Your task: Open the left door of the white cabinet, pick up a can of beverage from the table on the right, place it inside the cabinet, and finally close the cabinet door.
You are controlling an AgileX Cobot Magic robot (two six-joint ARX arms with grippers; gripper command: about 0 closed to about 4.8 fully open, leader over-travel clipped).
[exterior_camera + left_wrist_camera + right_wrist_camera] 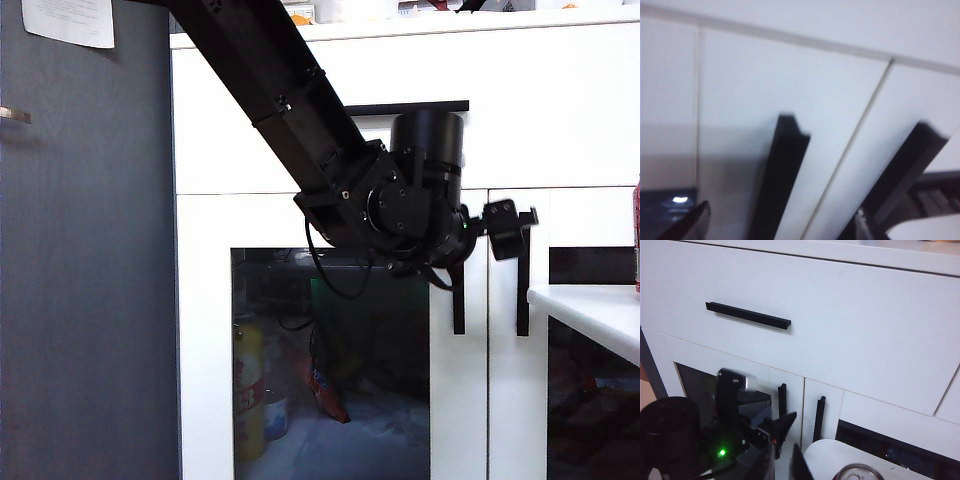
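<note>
white cabinet (400, 130) fills the view; my left claw (782, 227) gapes wide astride its left door's black bar handle (780, 175); my right claw (782, 460) hangs pinched narrow, near the white counter (825, 455).

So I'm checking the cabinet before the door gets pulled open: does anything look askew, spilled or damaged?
Nothing stands out. Both doors of the white cabinet sit shut and flush, and the left door has its handle straight. The left gripper is by that handle, jaws open; the right gripper is shut, clear of the cabinet.
</note>
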